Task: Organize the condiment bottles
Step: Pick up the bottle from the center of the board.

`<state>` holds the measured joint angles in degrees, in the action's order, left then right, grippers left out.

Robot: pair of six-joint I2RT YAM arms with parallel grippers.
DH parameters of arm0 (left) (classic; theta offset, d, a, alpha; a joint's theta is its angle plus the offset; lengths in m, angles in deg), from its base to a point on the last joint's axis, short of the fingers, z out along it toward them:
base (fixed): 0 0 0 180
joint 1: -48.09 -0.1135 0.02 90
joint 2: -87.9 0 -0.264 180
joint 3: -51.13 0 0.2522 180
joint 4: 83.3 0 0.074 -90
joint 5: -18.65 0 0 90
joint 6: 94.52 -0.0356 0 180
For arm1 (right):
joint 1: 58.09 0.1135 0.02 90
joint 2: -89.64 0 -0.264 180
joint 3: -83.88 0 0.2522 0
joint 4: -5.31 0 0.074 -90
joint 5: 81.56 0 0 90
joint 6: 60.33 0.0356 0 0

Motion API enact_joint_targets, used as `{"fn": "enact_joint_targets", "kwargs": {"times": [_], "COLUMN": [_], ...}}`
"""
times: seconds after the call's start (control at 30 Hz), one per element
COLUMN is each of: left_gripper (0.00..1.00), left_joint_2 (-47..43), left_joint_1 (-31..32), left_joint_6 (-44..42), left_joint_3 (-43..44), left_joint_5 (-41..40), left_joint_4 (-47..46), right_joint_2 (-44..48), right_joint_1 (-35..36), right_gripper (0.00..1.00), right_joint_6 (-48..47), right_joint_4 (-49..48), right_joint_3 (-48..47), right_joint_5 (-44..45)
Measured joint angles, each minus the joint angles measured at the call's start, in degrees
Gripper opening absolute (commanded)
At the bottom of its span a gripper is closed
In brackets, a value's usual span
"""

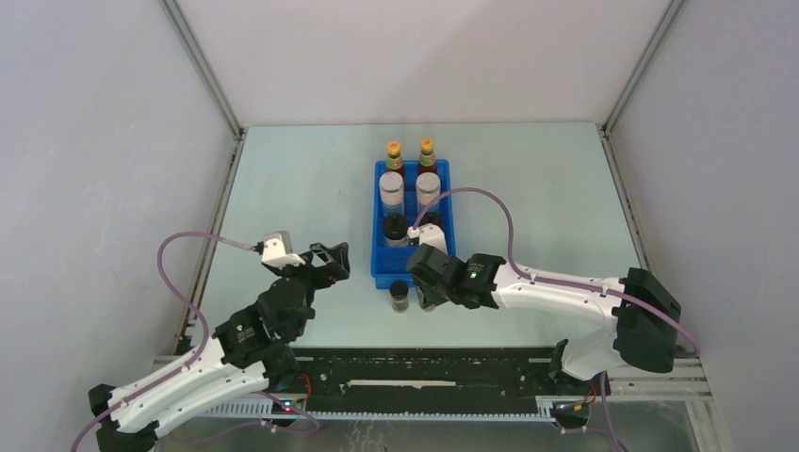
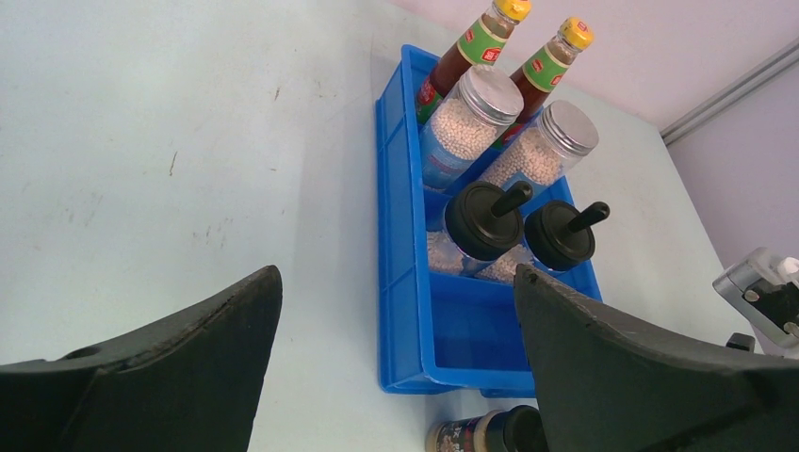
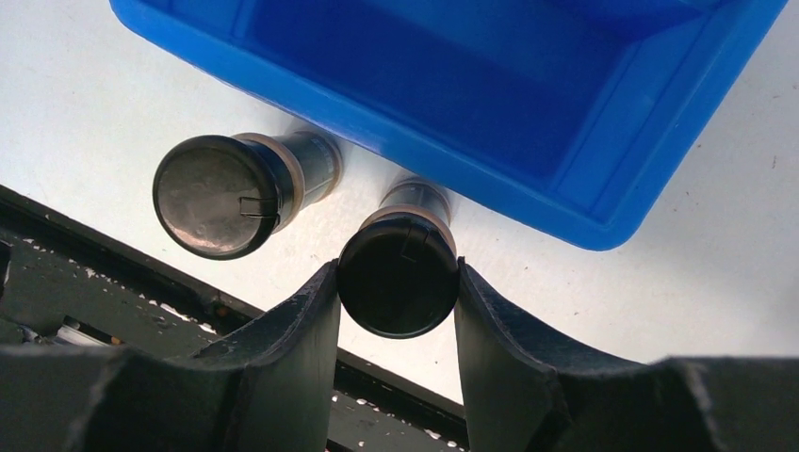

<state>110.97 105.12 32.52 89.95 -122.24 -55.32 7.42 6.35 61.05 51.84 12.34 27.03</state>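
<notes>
Two tiny dark black-capped jars stand on the table just in front of the blue tray (image 3: pixel 452 85). My right gripper (image 3: pixel 399 273) is shut on the cap of the right-hand jar (image 3: pixel 396 292); the left-hand jar (image 3: pixel 221 193) stands free beside it. Inside the tray (image 1: pixel 380 268) are two red sauce bottles (image 1: pixel 394 155) at the far end, then two grey-lidded jars (image 1: pixel 391 188), then two black-lidded jars (image 1: pixel 396 228). The nearest compartment (image 2: pixel 471 330) holds nothing. My left gripper (image 2: pixel 396 273) hangs open left of the tray's near end, nothing between its fingers.
The black rail of the arm mounts (image 1: pixel 424 372) runs along the near table edge, close in front of the two small jars. White walls enclose the table on three sides. A purple cable (image 1: pixel 490 202) from the right arm arcs over the tray's right side.
</notes>
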Motion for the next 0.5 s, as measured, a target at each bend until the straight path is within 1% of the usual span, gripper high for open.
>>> {"fn": "enact_joint_targets", "kwargs": {"times": [0.5], "left_gripper": [0.96], "left_joint_2": [0.0], "left_joint_1": [0.1], "left_joint_6": [0.0], "left_joint_3": [0.0], "left_joint_5": [0.0], "left_joint_4": [0.0], "right_joint_2": [1.4], "right_joint_1": [0.9], "right_gripper": [0.00], "right_joint_6": [-0.7], "right_joint_4": [3.1], "right_joint_3": [-2.7], "right_joint_5": [1.7]}}
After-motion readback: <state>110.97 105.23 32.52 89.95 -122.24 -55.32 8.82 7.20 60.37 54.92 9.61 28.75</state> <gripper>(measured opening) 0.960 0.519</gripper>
